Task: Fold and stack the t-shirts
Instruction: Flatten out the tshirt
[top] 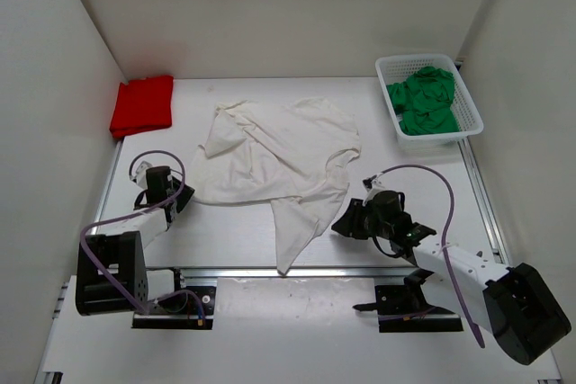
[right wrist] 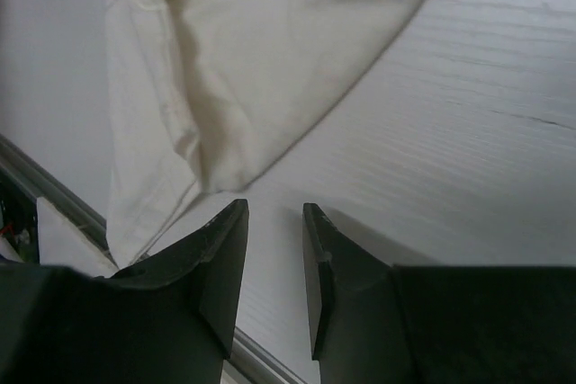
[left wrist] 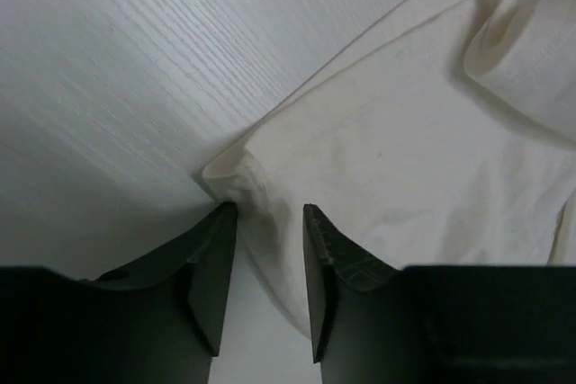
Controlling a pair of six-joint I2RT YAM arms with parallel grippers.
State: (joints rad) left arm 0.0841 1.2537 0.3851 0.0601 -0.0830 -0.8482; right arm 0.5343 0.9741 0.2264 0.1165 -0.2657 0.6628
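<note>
A white t-shirt (top: 279, 159) lies crumpled and partly spread in the middle of the table, one part trailing toward the near edge. Folded flat at the far left is the red t-shirt (top: 142, 105). The green t-shirt (top: 423, 101) sits bunched in the basket. My left gripper (top: 171, 188) is low at the white shirt's left corner. In its wrist view the left gripper (left wrist: 270, 213) is open, with a corner of the white t-shirt (left wrist: 405, 150) lying between the fingers. My right gripper (right wrist: 274, 209) is open over bare table, just short of the white t-shirt's (right wrist: 252, 60) hem.
The white mesh basket (top: 468, 101) stands at the back right corner. A metal rail (top: 297, 270) runs along the near edge, with side rails left and right. White walls close in the table on three sides.
</note>
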